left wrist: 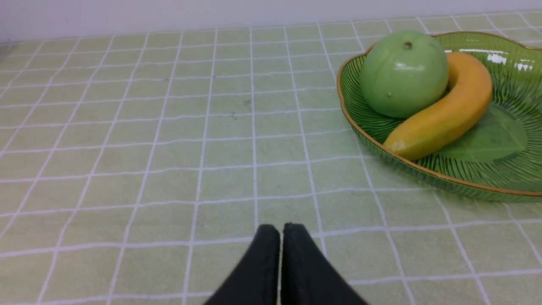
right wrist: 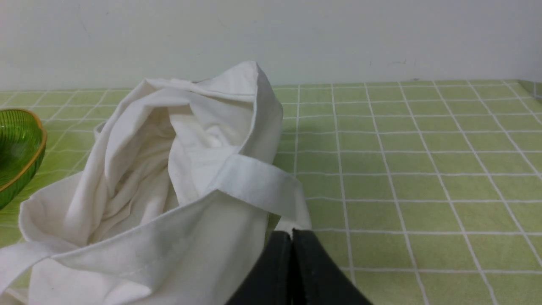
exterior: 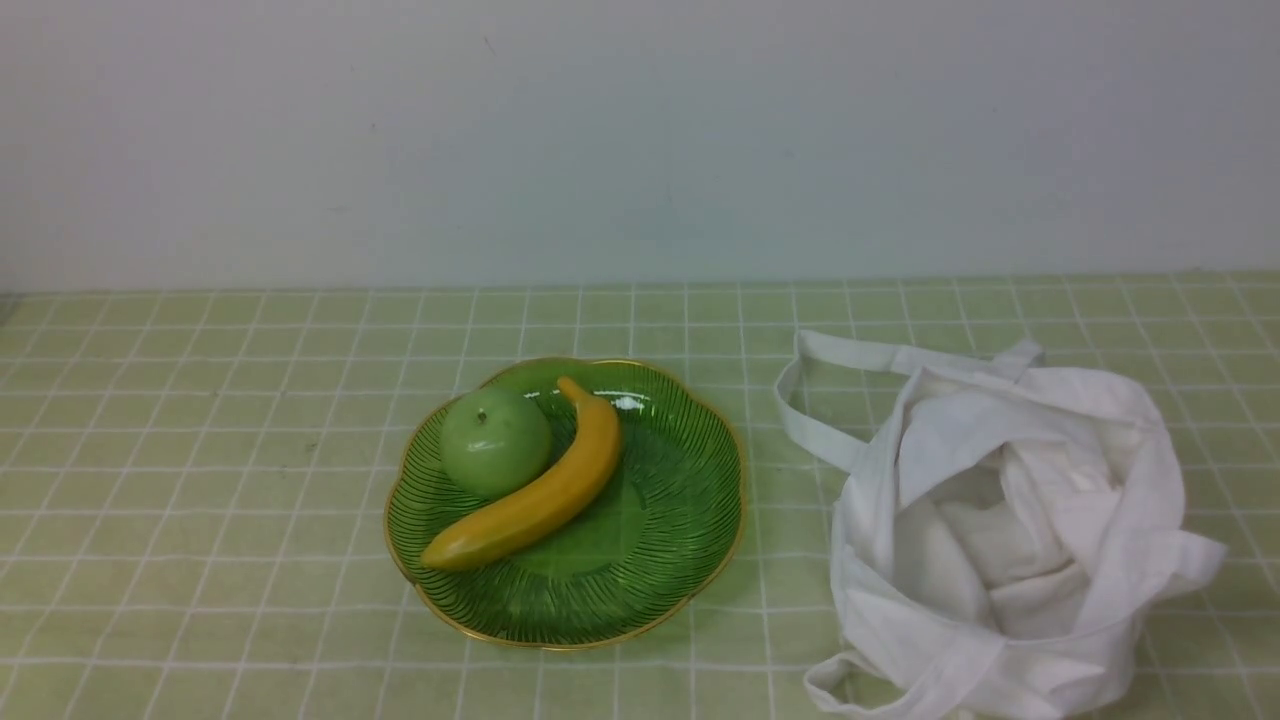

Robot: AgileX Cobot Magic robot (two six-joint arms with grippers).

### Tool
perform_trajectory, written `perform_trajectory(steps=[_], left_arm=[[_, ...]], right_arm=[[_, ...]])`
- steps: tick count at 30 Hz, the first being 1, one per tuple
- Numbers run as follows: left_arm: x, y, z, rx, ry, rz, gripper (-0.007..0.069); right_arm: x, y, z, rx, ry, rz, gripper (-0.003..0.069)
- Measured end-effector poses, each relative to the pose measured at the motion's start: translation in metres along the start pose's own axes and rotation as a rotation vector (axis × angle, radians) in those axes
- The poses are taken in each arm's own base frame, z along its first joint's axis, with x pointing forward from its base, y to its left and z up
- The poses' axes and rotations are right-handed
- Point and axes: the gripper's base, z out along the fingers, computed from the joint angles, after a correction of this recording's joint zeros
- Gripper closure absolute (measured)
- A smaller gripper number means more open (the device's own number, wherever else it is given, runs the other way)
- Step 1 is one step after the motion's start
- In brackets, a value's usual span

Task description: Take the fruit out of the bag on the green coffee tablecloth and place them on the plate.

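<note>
all views together: right claw [right wrist: 292, 233] closed, nothing gripped | beside it: white bag [exterior: 1000, 560], mouth gaping | farther off, past bag: green plate [exterior: 690, 560] holding banana [exterior: 545, 490] against green fruit [exterior: 495, 442] | left claw [left wrist: 281, 228], also closed and bare, apart from plate | beneath all: checked tablecloth [exterior: 200, 500]

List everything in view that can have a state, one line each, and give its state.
Banana: lying on the plate, against the green fruit
Green fruit: on the plate, stem end up
Plate: upright, holding two fruits
Bag: crumpled, mouth open, no fruit visible inside
Tablecloth: spread out
Left gripper: shut, holding nothing
Right gripper: shut, holding nothing
</note>
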Motion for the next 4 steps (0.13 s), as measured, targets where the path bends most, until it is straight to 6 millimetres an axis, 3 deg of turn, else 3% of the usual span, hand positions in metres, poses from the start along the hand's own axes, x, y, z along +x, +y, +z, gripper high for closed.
perform_trajectory(steps=[4], left_arm=[[0.0, 0.0, 0.0, 0.0, 0.0, 0.0, 0.0633]], right_arm=[[0.0, 0.0, 0.0, 0.0, 0.0, 0.0, 0.0673]])
